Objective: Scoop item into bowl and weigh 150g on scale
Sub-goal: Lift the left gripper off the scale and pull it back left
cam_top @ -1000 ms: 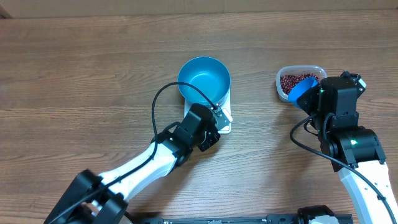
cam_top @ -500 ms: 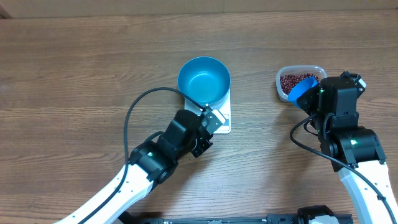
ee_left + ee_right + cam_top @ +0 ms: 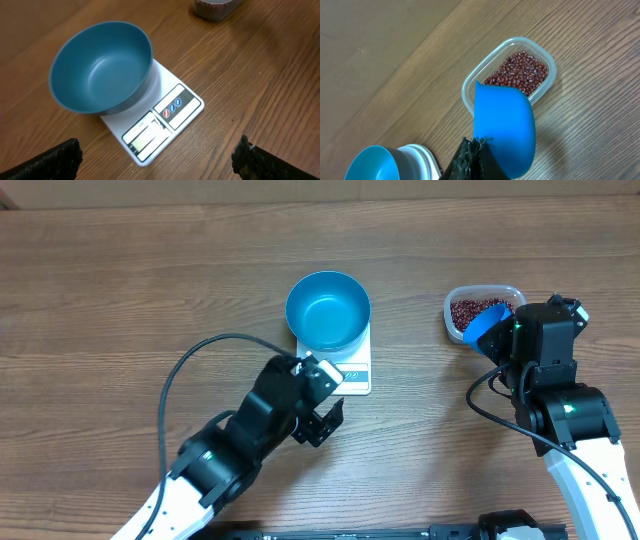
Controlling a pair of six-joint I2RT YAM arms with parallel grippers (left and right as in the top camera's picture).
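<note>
Left tool point(image 3: 157, 169) hangs released, its jaws spread wide, and grasps nothing. Just ahead of it sits the scale point(image 3: 170, 112) on the desk point(image 3: 260, 75), and the empty bowl point(image 3: 100, 67) rests on the far part of the scale's plate. The right tool point(image 3: 470, 161) is clenched on the handle of a blue scoop point(image 3: 504, 131). The scoop's lip reaches over the near rim of the clear tub point(image 3: 470, 85) just beyond that tool's tips, where the beans point(image 3: 517, 70) lie. None have been moved yet, so the task looks barely begun.

The likely trouble is spillage. The bowl stands well off to the right tool's left, and a heaped or tilted scoop would probably shed beans across the open desk between them. The left tool could also upset the weighing if it drifts forward — a touch on the plate or bowl would falsify the reading.

The scale's display point(image 3: 145, 137) is too small to read. The scoop shows only its outer side, so whether it holds beans cannot be told. The right tool's fingers are largely cut off at the bottom of its own view.
</note>
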